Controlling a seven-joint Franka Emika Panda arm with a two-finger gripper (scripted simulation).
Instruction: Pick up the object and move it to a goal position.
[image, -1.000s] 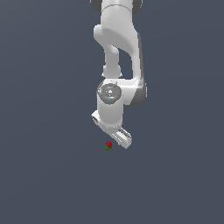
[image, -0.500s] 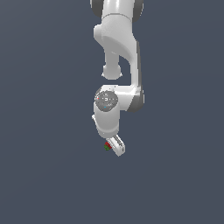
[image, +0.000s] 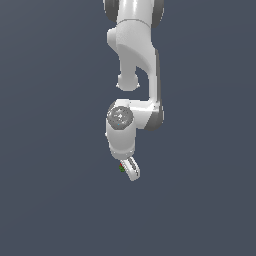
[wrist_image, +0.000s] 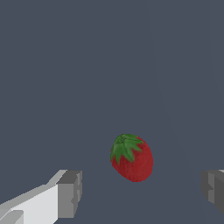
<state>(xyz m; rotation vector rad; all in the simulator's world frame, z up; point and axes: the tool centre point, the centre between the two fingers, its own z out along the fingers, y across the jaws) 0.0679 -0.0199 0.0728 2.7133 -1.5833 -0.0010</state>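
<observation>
The object (wrist_image: 131, 158) is a small strawberry, red with a green leafy cap, lying on the dark grey floor. In the wrist view it sits between my two grey fingertips (wrist_image: 70, 194), slightly ahead of them and touching neither. My gripper (wrist_image: 142, 192) is open. In the exterior view only a red and green sliver of the object (image: 121, 168) shows beside the white finger, and my gripper (image: 130, 170) hangs low over it at the end of the white arm.
Plain dark grey floor (image: 60, 190) all around. The white arm (image: 135, 65) comes down from the exterior view's top.
The wrist has turned about its axis and dropped lower. The fingers now straddle the object, which has stayed in place and is more hidden in the exterior view.
</observation>
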